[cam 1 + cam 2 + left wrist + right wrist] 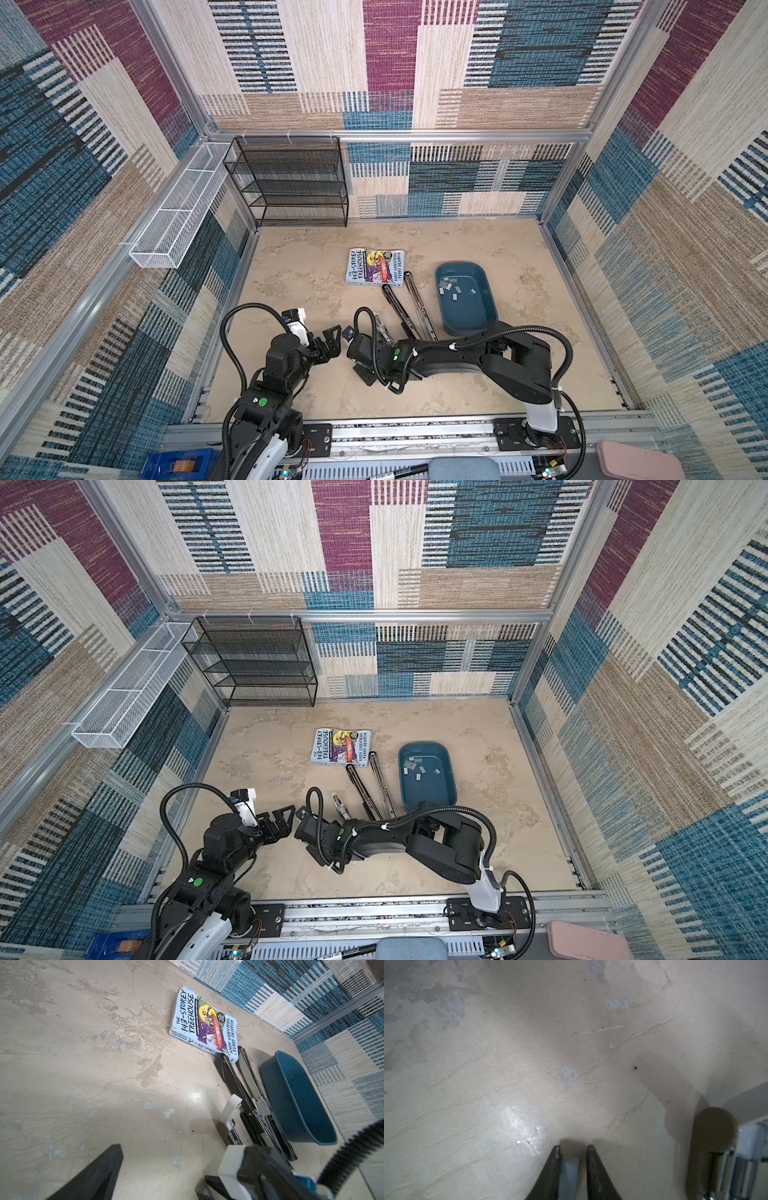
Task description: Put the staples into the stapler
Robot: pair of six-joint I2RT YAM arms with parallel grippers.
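Toward the table's front-left corner the left gripper [331, 344] hangs idle, fingers spread. Beside it the right gripper [573, 1146] straddles a staple strip [570, 1169] low over bare table. Next, I judge, comes lining it up with the small open stapler [383, 328] just right. The black stapler [409, 307] and the blue tub [469, 328] of loose staples [453, 286] crowd that side, while the left is free.
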